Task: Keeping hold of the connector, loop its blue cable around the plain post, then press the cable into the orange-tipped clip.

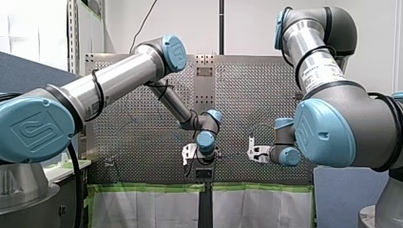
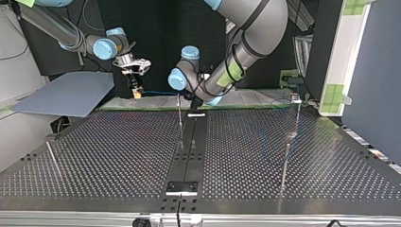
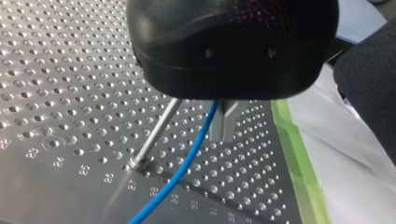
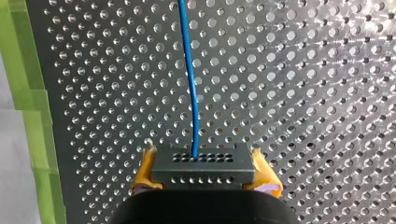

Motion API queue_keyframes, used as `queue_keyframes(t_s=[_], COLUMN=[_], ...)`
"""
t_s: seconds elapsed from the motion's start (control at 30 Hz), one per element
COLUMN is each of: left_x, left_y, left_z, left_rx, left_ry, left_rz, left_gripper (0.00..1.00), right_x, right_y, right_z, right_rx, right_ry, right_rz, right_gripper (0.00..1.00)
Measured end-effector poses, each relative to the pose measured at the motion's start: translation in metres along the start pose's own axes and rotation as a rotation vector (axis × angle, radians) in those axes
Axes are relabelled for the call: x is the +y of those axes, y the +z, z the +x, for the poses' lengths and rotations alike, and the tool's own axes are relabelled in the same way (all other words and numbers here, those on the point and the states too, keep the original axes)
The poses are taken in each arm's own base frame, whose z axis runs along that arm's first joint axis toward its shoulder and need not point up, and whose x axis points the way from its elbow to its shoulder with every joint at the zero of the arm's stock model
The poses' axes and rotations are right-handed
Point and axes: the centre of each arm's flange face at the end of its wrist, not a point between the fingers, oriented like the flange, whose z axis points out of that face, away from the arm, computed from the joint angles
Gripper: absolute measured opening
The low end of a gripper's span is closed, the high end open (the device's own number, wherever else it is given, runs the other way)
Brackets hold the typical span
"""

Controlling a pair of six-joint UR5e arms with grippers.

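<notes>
Our right gripper (image 4: 205,169) clamped connector (image 4: 201,163) between yellow pads (image 4: 144,170), jaws spread to connector's width. From connector, blue cable (image 4: 191,93) ran out over perforated table (image 4: 303,93). On our left gripper (image 3: 224,125) we saw metal fingers (image 3: 229,122) pressed together, gripping nothing. There, blue cable passed between them and plain post (image 3: 156,133).

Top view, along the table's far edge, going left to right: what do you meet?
Grey board → my right gripper, holding the connector → blue cable → plain post → thin post with a small fitting on top.
</notes>
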Motion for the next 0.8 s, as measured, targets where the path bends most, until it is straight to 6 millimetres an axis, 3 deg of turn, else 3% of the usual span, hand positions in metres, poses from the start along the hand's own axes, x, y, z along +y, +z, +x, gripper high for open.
queue_keyframes(t_s=[0.27, 0.57, 0.8], left_x=[0.001, 0.005, 0.010], left_y=[0.003, 0.007, 0.012], left_z=[0.001, -0.001, -0.004], left_rx=[0.004, -0.003, -0.013], left_ry=[-0.026, -0.039, -0.051], left_rz=[0.026, 0.026, 0.025], left_gripper=[0.00, 0.00, 0.00], right_x=[0.003, 0.005, 0.008], right_y=[0.001, 0.005, 0.009], right_z=[-0.002, -0.025, -0.023], right_rx=[0.000, -0.048, -0.046], right_ry=[0.001, -0.002, 0.002], right_rz=[-0.020, -0.041, -0.042], right_gripper=[0.11, 0.11, 0.11])
